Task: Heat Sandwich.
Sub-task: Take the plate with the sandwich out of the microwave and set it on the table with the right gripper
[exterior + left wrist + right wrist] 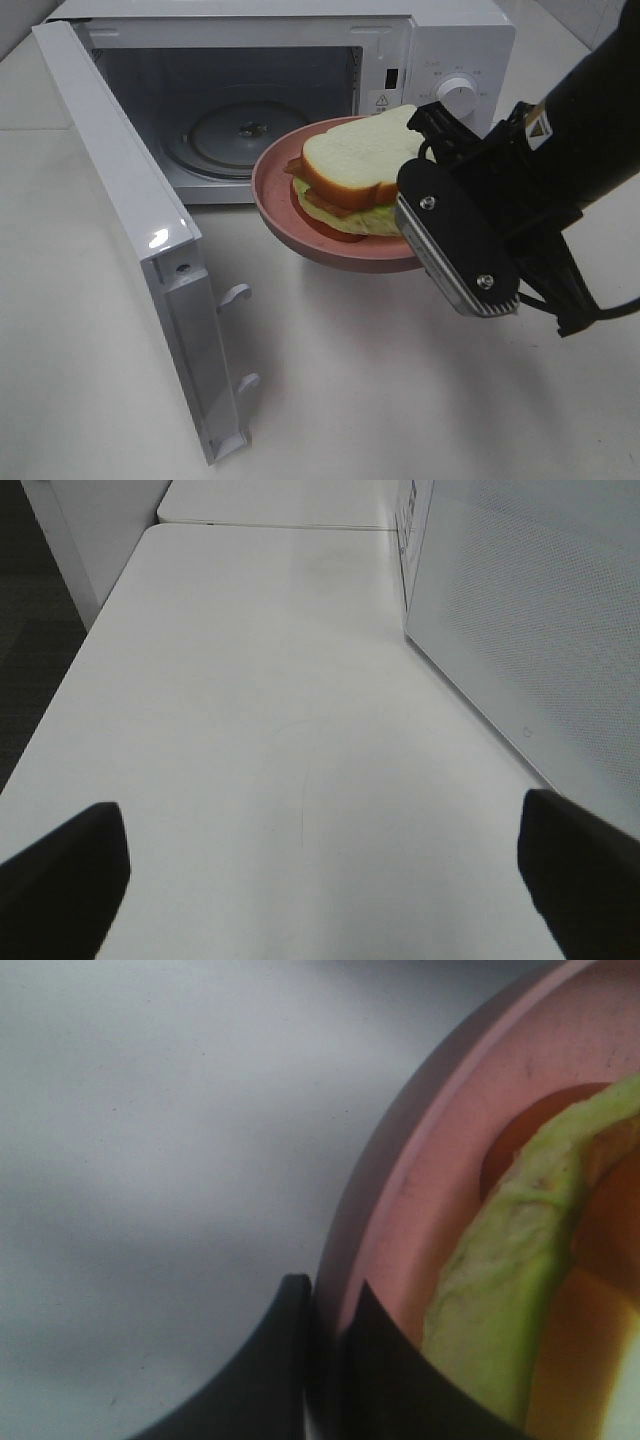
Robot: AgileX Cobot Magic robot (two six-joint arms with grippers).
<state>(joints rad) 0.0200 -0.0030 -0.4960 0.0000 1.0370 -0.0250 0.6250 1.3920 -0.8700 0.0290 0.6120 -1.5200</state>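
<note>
A: White table, microwave door open. Where's the sandwich?

B: On the pink plate, whose rim the right gripper pinches, held before the cavity. Left gripper gapes, holding nothing.

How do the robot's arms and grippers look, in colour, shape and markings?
The right gripper is black, with a flat ribbed silver-grey finger plate fixed by two screws. Its arm is black, carries a small yellow and white label, and has a thin black cable below. In the wrist views, the left gripper shows two dark, blunt fingertips.
</note>
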